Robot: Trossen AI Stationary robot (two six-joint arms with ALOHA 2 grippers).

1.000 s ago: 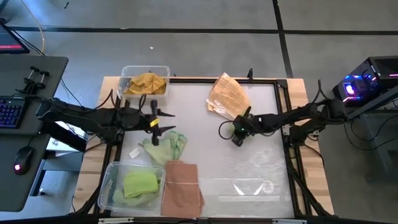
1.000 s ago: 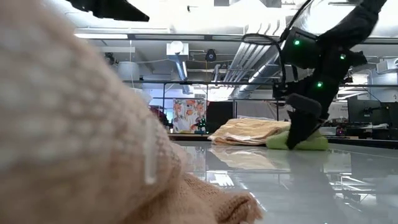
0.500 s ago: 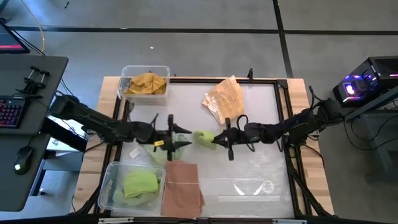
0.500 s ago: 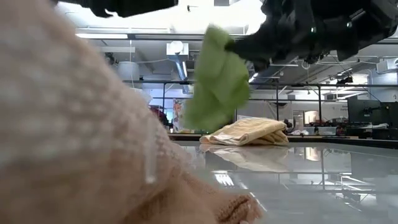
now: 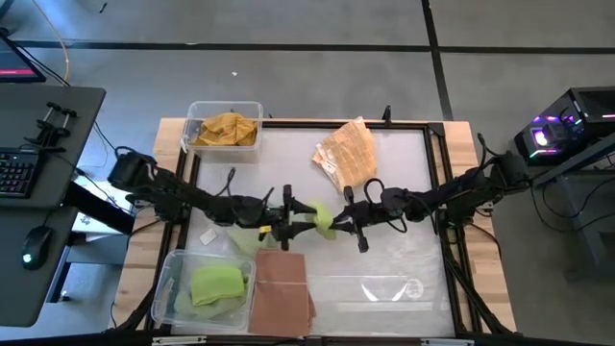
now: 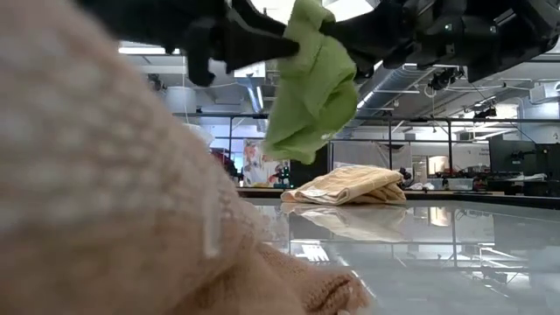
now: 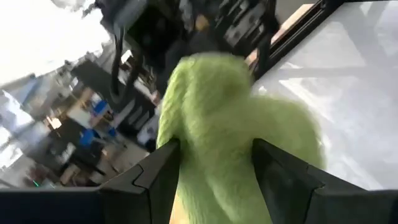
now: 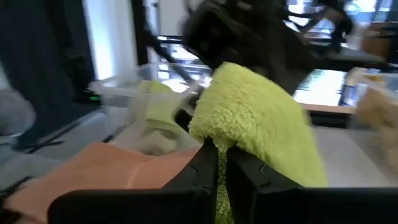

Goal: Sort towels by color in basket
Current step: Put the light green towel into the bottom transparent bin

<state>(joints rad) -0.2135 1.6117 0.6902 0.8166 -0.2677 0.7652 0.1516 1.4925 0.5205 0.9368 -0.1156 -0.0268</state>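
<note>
— So, what is shown from above?
— A light green towel [image 5: 320,219] is held in the air over the table's [image 5: 404,173] middle, between the left gripper [image 5: 292,219] and the right gripper [image 5: 348,219]. A salmon pink towel [image 5: 282,288] is laid at the near edge, beside a clear bin [image 5: 175,286] holding a green towel [image 5: 217,285]. Mustard towels [image 5: 225,129] are kept in a second bin [image 5: 192,117], and a peach check towel [image 5: 348,154] is spread at the far side.
— And at table height?
— The green towel [image 6: 308,83] is seen hanging clear of the surface, with the peach one [image 6: 346,185] lying behind it.
— The left wrist?
— Green cloth [image 7: 217,143] is seen between the fingers [image 7: 152,180], which are spread around it; a firm pinch cannot be told.
— The right wrist?
— The fingers [image 8: 205,171] are clenched on the towel's [image 8: 255,124] edge.
</note>
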